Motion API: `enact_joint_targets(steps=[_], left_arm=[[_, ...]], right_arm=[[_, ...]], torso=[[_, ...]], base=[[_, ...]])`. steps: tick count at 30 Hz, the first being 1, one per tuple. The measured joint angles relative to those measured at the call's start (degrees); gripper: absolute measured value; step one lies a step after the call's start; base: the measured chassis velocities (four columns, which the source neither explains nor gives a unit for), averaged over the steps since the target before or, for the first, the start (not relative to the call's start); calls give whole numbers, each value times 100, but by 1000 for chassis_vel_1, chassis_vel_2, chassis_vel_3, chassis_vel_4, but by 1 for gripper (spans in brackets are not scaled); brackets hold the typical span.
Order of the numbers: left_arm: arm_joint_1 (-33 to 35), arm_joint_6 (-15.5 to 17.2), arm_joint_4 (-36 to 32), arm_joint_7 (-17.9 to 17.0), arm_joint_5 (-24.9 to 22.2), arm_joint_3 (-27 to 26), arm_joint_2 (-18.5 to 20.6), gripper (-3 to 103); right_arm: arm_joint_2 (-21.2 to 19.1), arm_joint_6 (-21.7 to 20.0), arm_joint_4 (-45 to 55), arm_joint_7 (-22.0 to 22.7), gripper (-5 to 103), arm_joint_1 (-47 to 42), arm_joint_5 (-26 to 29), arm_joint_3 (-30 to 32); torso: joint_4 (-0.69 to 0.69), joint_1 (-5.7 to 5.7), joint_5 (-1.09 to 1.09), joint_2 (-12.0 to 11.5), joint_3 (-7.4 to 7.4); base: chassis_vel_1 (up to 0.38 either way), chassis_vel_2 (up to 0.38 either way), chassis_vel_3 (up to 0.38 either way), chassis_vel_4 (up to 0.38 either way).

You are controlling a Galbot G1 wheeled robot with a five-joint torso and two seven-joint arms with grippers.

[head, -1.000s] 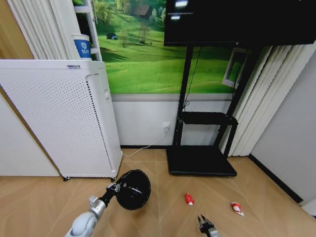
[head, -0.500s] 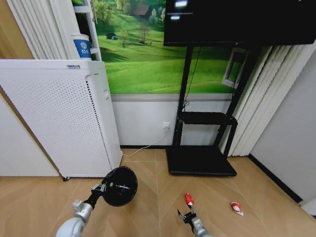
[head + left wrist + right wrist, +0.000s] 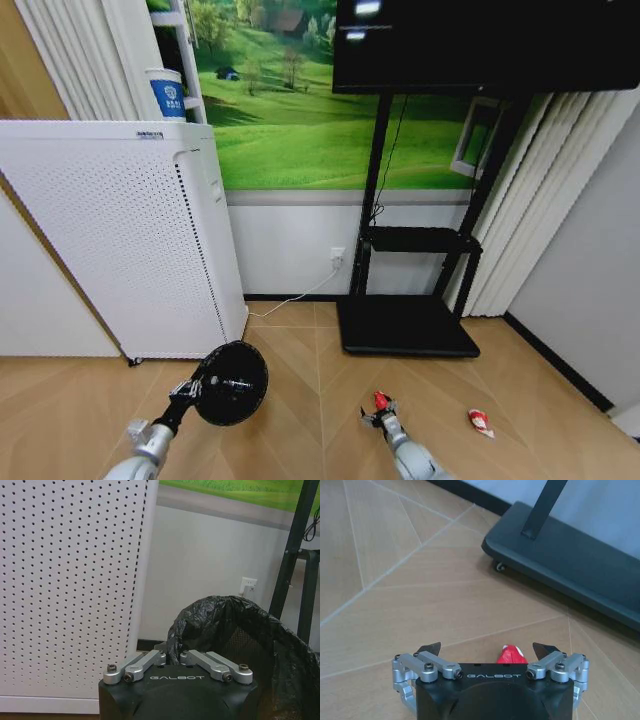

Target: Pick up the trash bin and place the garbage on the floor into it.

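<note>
The trash bin (image 3: 232, 383), black mesh lined with a black bag, hangs tilted above the floor (image 3: 300, 440) at the lower left. My left gripper (image 3: 192, 389) is shut on its rim; the left wrist view shows the fingers (image 3: 145, 661) clamped on the bag-covered edge of the bin (image 3: 240, 640). The garbage lies on the floor: a red wad (image 3: 381, 401) and a red-and-white wrapper (image 3: 480, 422) further right. My right gripper (image 3: 378, 414) is low over the floor, open, with the red wad (image 3: 511, 654) between its fingertips (image 3: 431, 648).
A tall white perforated appliance (image 3: 120, 240) stands at the left, close behind the bin. The black TV-stand base (image 3: 405, 325) sits on castors just beyond the wad, also seen as the stand base (image 3: 570, 565). A white cable (image 3: 300, 292) runs along the skirting.
My left arm has carried the bin leftward and slightly nearer. My right gripper has moved forward along the floor until the red wad sits between its open fingers.
</note>
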Motion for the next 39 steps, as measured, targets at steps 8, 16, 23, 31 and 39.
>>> enact_joint_targets(steps=[8, 16, 23, 31, 39], left_arm=[[-26, -26, 67, 58, 50, 101, -71, 6], [-55, -27, 105, 84, 64, 184, -82, 6], [-61, -35, 134, 97, 81, 236, -115, 6], [-75, -41, 147, 113, 82, 237, -131, 6], [-59, -63, 147, 142, 80, 170, -196, 6]], right_arm=[[312, -97, -578, 65, 100, 322, -53, -64], [494, -133, -998, 171, 100, 636, -59, -62], [644, -114, -1635, 282, 100, 1005, -189, 125], [634, -119, -2031, 318, 100, 1221, -197, 172], [687, -253, -2373, 284, 100, 1381, -190, 125]], torso=[[1, 0, 1, 0, 0], [2, 0, 1, 0, 0], [2, 0, 1, 0, 0], [2, 0, 1, 0, -1], [1, 0, 2, 0, 0]], base=[[0, 0, 0, 0], [0, 0, 0, 0], [0, 0, 0, 0], [0, 0, 0, 0], [0, 0, 0, 0]])
